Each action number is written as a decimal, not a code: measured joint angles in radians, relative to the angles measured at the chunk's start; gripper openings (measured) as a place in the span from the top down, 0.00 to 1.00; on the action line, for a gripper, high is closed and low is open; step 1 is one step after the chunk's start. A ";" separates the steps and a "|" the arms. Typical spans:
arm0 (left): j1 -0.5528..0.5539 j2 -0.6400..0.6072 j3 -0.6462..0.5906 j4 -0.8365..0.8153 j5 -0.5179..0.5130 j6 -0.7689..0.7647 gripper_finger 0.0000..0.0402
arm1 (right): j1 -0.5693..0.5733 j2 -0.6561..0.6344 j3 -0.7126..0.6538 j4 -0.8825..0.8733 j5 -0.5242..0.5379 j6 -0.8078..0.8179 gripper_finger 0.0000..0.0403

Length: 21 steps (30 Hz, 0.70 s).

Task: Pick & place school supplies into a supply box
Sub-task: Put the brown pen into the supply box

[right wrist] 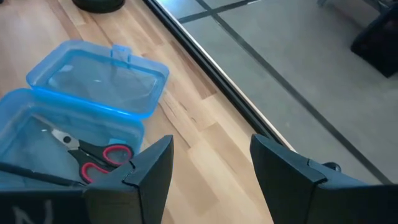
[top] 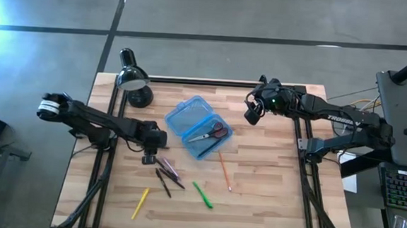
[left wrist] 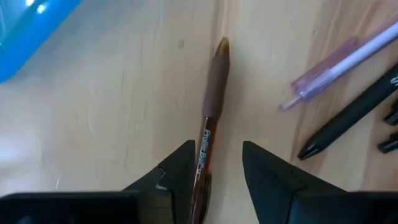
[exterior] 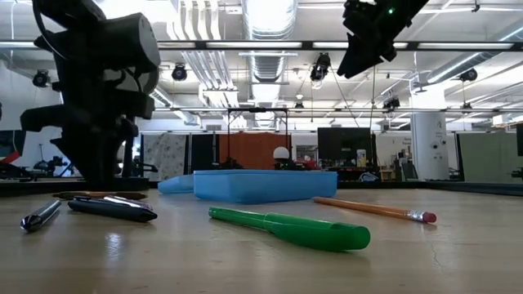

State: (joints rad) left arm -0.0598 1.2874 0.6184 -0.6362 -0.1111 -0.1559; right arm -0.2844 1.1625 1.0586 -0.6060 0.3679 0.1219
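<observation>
Hovering low over the wooden table (top: 269, 203), the left gripper (left wrist: 214, 168) has its two dark fingers spread apart, with a slim brown pen (left wrist: 211, 106) lying on the wood between the fingertips and running out ahead of them; nothing is grasped. Just off to one side of that gripper lie a clear purple pen (left wrist: 329, 71) and two dark pens (left wrist: 351, 118), and a little farther off sit a yellow pencil (top: 140, 203), a green marker (top: 202, 194) and an orange pencil with a pink eraser (top: 225, 171). The translucent blue plastic pencil case (top: 197, 126) lies open flat between the two arms, beside the left gripper and touching none of the loose pens. Inside one half rest small scissors with red handles (right wrist: 93, 158) and a thin dark pen. The right gripper (right wrist: 211, 168) hangs raised near the table's far edge, just beyond the case, fingers released and empty. A black desk lamp (top: 133, 78) stands at the far corner on the left arm's side.
</observation>
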 joint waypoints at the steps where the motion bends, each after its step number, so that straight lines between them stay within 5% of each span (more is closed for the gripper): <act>1: 0.000 0.008 -0.002 0.002 -0.004 0.001 0.71 | -0.001 0.000 -0.001 0.000 0.000 0.001 0.49; 14: 0.034 0.074 -0.049 0.095 0.052 0.011 0.71 | -0.005 0.000 -0.001 0.003 -0.001 0.002 0.49; 21: 0.058 0.080 -0.051 0.105 0.086 0.058 0.87 | -0.004 -0.002 -0.001 0.007 0.000 0.025 0.49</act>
State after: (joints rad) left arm -0.0021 1.3674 0.5678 -0.5311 -0.0247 -0.0982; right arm -0.2886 1.1602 1.0573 -0.5994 0.3679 0.1468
